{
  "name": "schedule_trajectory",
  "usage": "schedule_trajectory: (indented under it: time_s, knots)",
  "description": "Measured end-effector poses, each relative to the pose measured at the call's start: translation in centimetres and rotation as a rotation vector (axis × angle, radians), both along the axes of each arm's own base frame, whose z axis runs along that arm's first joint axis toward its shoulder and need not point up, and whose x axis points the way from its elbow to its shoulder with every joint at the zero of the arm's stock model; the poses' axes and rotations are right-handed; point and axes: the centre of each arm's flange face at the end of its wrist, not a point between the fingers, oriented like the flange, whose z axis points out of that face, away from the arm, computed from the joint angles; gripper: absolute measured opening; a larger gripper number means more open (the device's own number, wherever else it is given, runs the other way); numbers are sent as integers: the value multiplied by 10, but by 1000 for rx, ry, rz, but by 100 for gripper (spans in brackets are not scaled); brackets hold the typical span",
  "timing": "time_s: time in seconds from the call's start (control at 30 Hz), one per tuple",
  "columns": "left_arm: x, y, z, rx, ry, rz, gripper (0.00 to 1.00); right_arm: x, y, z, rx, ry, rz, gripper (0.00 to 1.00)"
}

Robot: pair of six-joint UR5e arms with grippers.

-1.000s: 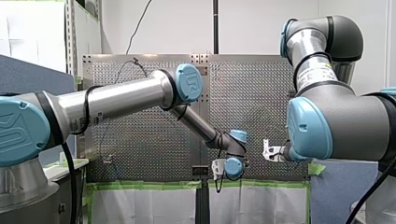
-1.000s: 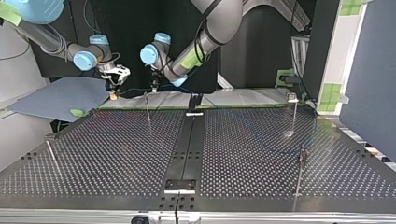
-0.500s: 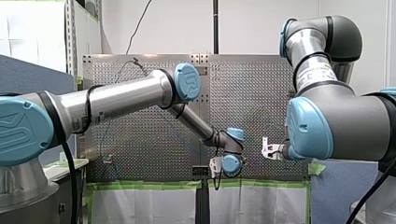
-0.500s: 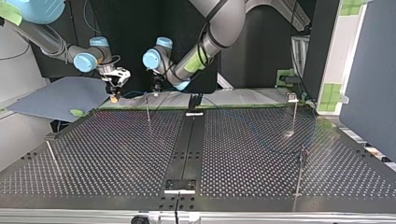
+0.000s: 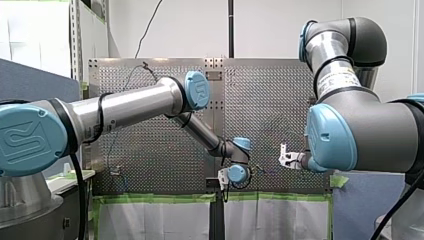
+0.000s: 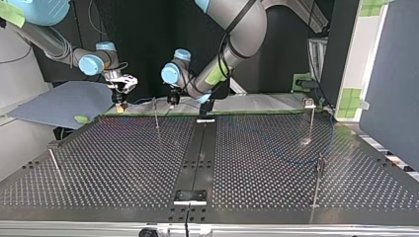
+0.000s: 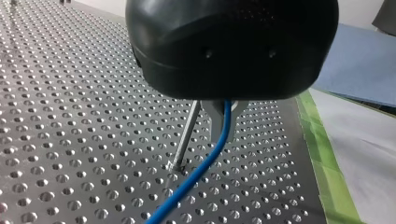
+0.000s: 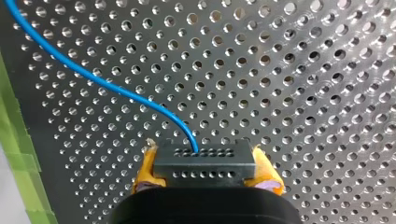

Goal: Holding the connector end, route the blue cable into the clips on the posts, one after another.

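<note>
Top view: at 11 o'clock on the tabletop, my right gripper clamps the black connector between yellow pads. The blue cable leaves it toward the right. A post stands next. My left gripper is pinched narrow on the cable, just beside that post.

Front view bright, evenly lit. Top view dim at back (far side near black); perforated table carries soft glare patch at right. Wrist views: hole rims glint.
</note>
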Motion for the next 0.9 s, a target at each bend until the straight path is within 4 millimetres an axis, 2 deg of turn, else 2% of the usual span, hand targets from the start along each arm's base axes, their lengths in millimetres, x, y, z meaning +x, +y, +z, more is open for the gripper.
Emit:
schedule_trajectory:
  time_s: [0.27,0.5,0.67,0.9]
  knots:
    - [-2,-6,-1,-23,14,-59,0,2,0,-4,-4,-3,-5,0]
    - [-9,-12,-3,-31,22,-92,0,3,-1,-23,26,-1,-1,0]
    - [-2,-1,-14,-21,37,-66,0,4,-7,-24,31,-1,0,0]
    - [16,6,-7,-41,28,-42,0,5,-16,-20,23,-2,-1,0]
